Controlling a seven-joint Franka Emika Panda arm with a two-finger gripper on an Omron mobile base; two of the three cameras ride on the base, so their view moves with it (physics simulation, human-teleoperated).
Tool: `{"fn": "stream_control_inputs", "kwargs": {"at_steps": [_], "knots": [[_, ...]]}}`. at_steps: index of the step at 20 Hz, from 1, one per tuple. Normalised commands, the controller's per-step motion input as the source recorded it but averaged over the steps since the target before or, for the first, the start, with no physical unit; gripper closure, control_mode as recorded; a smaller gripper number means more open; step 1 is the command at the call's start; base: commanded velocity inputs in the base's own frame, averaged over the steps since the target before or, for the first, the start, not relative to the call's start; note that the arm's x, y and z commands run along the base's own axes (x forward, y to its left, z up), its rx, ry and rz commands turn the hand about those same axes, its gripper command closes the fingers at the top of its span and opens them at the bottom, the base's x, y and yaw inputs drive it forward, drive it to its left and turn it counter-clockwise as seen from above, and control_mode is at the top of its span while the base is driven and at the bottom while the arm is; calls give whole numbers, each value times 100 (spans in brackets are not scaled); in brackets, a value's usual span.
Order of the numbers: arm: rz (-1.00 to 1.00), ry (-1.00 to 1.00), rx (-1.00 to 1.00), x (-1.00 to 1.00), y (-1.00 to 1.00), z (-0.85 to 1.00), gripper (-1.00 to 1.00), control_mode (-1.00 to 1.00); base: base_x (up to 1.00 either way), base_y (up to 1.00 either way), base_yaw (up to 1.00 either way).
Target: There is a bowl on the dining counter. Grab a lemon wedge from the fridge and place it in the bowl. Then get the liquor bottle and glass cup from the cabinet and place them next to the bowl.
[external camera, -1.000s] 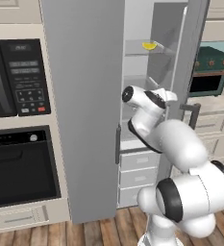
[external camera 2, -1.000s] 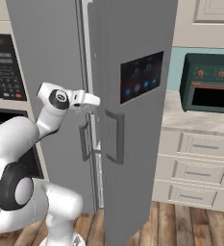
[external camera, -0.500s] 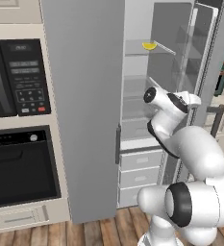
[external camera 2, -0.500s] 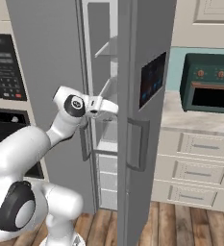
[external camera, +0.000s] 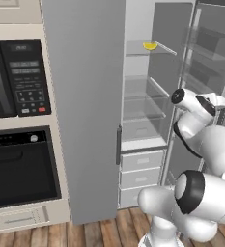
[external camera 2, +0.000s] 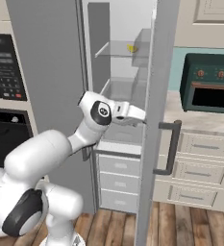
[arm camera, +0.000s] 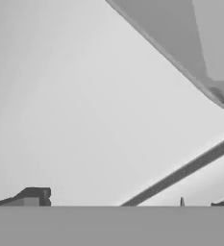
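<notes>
The grey fridge (external camera: 85,111) stands with its left door closed and its right door (external camera 2: 156,120) swung wide open. A small yellow lemon wedge (external camera: 150,46) (external camera 2: 131,48) lies on the upper glass shelf inside. My gripper (external camera 2: 141,116) (external camera: 219,102) hovers at mid height beside the inner face of the open door, well below the wedge and touching the door. In the hand view my gripper (arm camera: 128,202) is open, its fingertips (arm camera: 34,197) far apart with nothing between them. The bowl, liquor bottle and glass cup are out of view.
Black built-in ovens (external camera: 17,120) fill the wall left of the fridge. A green toaster oven (external camera 2: 207,89) sits on the counter to the right, above cream drawers (external camera 2: 205,168). The door handle (external camera 2: 168,149) sticks out. Glass shelves and drawers (external camera: 140,161) line the fridge.
The right fridge door has swung much further open. My hand has moved right along with it, and the fingers have spread a little wider.
</notes>
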Motion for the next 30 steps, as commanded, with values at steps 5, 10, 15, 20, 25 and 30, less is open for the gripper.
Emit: {"fn": "stream_control_inputs", "kwargs": {"at_steps": [5, 10, 15, 20, 25, 30], "knots": [[0, 0, 1, 0, -85, 0, -100, -100, 0, 0, 0], [0, -3, 1, -4, -57, 0, -100, -100, 0, 0, 0], [6, -7, 6, -43, 30, -5, -100, -100, 0, 0, 0], [13, -2, 16, -13, 89, -8, -100, -100, 0, 0, 0], [16, 2, 20, 0, 86, 9, -100, -100, 0, 0, 0], [20, 3, 18, -11, 71, 22, -100, -100, 0, 0, 0]]}}
